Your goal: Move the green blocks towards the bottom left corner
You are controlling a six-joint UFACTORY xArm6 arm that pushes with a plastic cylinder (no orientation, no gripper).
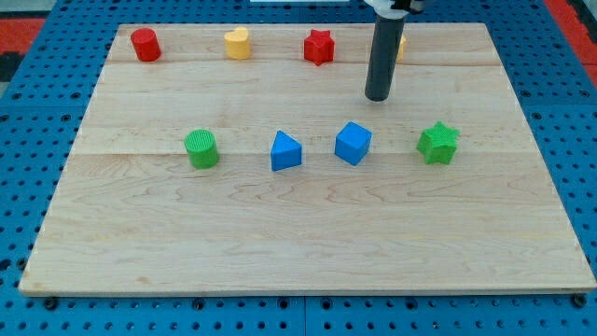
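A green cylinder (201,148) stands at the board's middle left. A green star (437,143) lies at the middle right. My tip (378,96) rests on the board near the view's top, above and between the blue cube (353,143) and the green star, touching neither. The rod rises out of the view's top edge.
A blue triangular block (285,151) lies left of the blue cube. Along the top edge sit a red cylinder (145,44), a yellow heart (238,43) and a red star (319,47). A yellow block (401,47) shows partly behind the rod. The wooden board (298,243) lies on a blue pegboard.
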